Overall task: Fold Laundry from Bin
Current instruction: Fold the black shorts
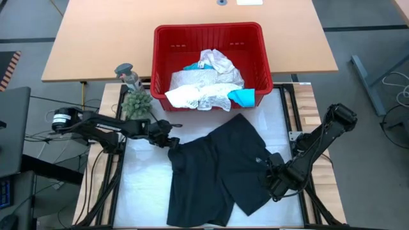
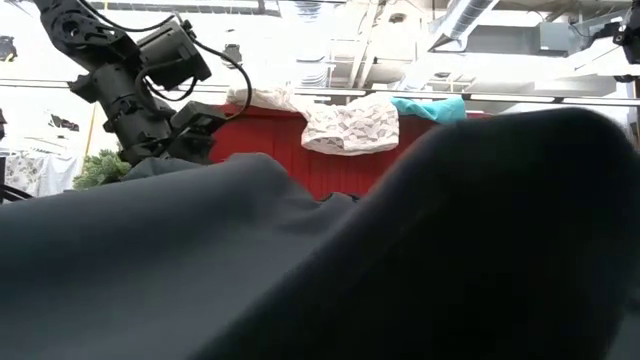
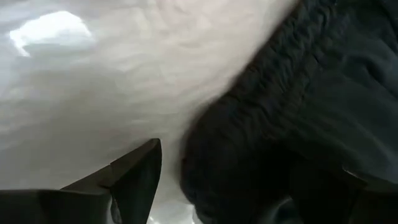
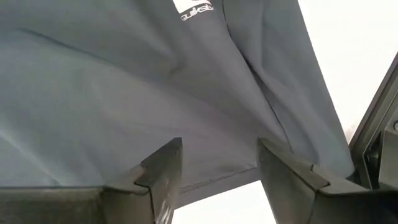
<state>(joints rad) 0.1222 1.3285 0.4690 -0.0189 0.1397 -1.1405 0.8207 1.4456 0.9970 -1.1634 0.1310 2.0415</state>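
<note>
Red bin [image 1: 259, 48] at worktop's far edge, holding white lacy [image 1: 203, 82] and teal [image 1: 243, 96] laundry; black shorts [image 1: 217, 169] spread on worktop, white logo [image 4: 194, 9] unreadable; left pincer [image 1: 171, 142] and right pincer [image 1: 276, 185] both open, empty, at shorts' edges.

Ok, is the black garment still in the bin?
No. In the high view the black garment lies spread on the table in front of the bin, which holds only white and teal pieces.
</note>
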